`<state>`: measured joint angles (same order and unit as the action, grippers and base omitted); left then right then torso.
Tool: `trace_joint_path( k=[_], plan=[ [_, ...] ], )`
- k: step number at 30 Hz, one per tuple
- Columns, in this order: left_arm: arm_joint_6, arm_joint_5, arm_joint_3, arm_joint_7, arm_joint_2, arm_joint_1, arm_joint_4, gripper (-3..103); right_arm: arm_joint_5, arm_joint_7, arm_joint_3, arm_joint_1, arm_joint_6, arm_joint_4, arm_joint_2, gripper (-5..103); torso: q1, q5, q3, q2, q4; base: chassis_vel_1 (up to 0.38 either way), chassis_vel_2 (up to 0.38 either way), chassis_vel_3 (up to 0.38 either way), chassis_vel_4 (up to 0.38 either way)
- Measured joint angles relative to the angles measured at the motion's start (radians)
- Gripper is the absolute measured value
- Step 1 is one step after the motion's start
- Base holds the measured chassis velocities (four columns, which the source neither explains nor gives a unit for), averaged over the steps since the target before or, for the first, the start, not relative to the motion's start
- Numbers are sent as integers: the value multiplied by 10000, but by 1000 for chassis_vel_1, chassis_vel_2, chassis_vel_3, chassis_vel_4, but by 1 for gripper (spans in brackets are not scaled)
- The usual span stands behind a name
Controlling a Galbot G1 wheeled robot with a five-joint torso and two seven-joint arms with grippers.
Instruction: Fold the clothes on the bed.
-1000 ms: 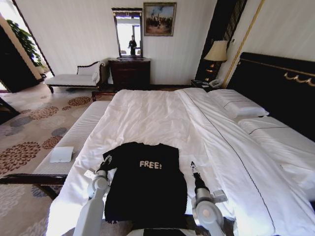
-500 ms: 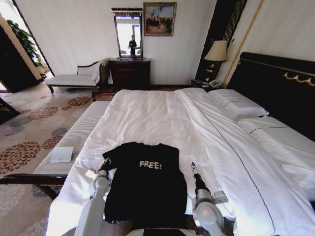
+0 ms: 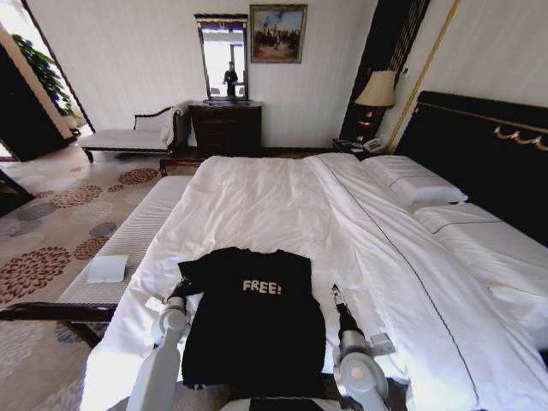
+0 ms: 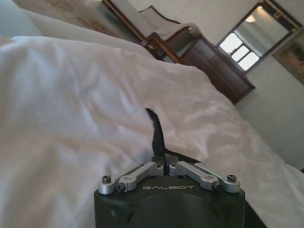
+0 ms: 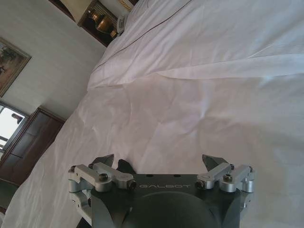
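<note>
Head view showed the black T-shirt [image 3: 253,321] lying flat on the white duvet [image 3: 257,205] at the near end of the bed [image 3: 479,154], its white "FREE!" lettering facing up and its collar end toward the far side. The left end effector [image 3: 182,285] sat at the shirt's left sleeve, at the edge of the cloth. Left wrist view showed the left end effector [image 4: 165,164] clenched on the T-shirt [image 4: 156,134], its fingers drawn together on a thin fold of black cloth that stood up from between them above the duvet [image 4: 71,118]. The right end effector [image 3: 335,292] was just beside the shirt's right edge, over the duvet. Right wrist view showed the right end effector [image 5: 160,164] released, its two fingertips [image 5: 212,162] well apart with nothing between them, and a small corner of black cloth [image 5: 124,165] visible next to one fingertip.
</note>
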<state>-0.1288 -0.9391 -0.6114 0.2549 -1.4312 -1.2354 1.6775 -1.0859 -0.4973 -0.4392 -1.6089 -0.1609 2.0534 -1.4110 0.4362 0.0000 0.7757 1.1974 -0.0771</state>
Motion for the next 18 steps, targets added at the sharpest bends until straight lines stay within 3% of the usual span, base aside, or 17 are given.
trace_joint_path(
  k=[4, 8, 18],
  plan=[
    [287, 57, 743, -695, 115, -236, 592, 0, 12, -6, 14, 23, 0, -98, 3, 100, 0, 1, 0, 1, 0, 0, 0, 0, 0],
    [427, 72, 1250, -1000, 82, -185, 653, 0, 14, -8, 10, 44, 1, -164, 15, 100, -1, 0, 1, 1, 0, 0, 0, 0, 0],
    [621, 562, 2242, -1269, -191, 343, -273, 0, 69, -13, -93, 130, 3, -266, 30, 100, 0, 0, 1, 1, -1, 0, 0, 0, 0]
  ],
)
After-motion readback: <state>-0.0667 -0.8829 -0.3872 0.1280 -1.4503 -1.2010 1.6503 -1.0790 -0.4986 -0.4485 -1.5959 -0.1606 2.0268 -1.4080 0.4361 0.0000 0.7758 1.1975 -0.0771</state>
